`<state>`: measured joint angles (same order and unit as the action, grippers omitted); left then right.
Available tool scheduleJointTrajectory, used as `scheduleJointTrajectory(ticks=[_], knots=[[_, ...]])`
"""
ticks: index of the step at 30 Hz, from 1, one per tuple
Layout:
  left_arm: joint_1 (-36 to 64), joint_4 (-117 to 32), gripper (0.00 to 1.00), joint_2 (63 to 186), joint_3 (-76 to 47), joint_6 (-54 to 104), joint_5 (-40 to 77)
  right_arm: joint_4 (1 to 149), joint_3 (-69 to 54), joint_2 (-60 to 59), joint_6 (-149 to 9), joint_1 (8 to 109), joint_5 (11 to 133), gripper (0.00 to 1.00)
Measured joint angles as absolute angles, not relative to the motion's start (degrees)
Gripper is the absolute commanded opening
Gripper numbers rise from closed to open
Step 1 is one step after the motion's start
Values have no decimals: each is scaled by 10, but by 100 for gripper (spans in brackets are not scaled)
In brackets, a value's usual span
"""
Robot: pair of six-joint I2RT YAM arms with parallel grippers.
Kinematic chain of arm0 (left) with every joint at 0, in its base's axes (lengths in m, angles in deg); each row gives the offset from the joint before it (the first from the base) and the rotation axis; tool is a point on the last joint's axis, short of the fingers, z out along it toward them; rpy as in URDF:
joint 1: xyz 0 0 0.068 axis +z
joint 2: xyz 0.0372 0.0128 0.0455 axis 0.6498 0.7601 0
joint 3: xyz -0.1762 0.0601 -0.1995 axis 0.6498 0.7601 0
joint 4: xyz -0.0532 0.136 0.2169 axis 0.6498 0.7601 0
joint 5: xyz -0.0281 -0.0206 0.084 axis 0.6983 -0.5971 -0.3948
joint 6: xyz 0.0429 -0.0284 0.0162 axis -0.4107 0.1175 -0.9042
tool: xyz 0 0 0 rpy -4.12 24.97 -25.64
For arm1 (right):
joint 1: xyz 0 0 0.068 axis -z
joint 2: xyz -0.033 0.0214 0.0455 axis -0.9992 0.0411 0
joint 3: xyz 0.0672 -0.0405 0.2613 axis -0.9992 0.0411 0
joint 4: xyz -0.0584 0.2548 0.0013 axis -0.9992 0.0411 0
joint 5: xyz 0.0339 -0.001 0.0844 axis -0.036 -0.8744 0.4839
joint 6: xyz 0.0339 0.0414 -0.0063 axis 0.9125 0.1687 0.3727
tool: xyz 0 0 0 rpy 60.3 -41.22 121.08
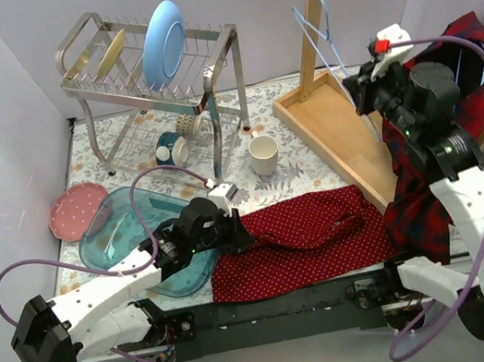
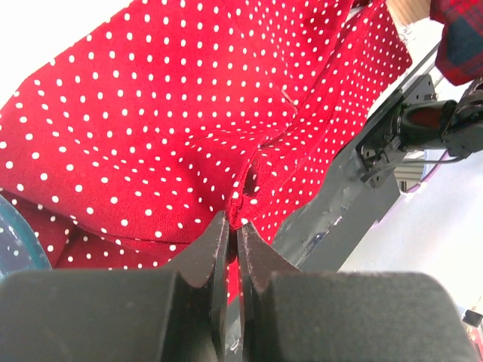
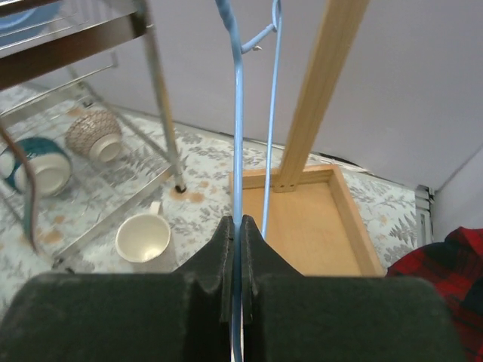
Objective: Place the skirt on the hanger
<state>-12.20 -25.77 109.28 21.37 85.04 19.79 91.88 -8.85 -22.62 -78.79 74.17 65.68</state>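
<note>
The skirt point(image 1: 301, 238), bright red with small white dots, lies spread flat along the table's front edge. My left gripper point(image 1: 234, 222) is at its left end, shut on a pinched fold of the cloth. In the left wrist view the skirt point(image 2: 189, 113) fills the frame above the left gripper point(image 2: 235, 224). The hanger point(image 1: 317, 32) is thin light-blue wire, held up beside the wooden post. My right gripper point(image 1: 363, 92) is shut on it. The right wrist view shows the hanger point(image 3: 238, 113) wire running between the closed fingers of the right gripper point(image 3: 240, 223).
A metal dish rack point(image 1: 152, 70) with a blue plate point(image 1: 161, 31) stands at the back. Nearby are a white mug point(image 1: 263, 154), a pink plate point(image 1: 76, 210) and a teal glass dish point(image 1: 124, 232). A wooden stand base point(image 1: 330, 123) and a plaid shirt point(image 1: 422, 201) are at the right.
</note>
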Motion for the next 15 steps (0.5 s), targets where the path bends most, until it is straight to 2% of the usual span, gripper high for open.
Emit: scheduleJointTrajectory(ticks=[15], knots=[[-122, -295, 0, 1115, 211, 853, 164, 1125, -1, -419, -1016, 743, 858, 1]])
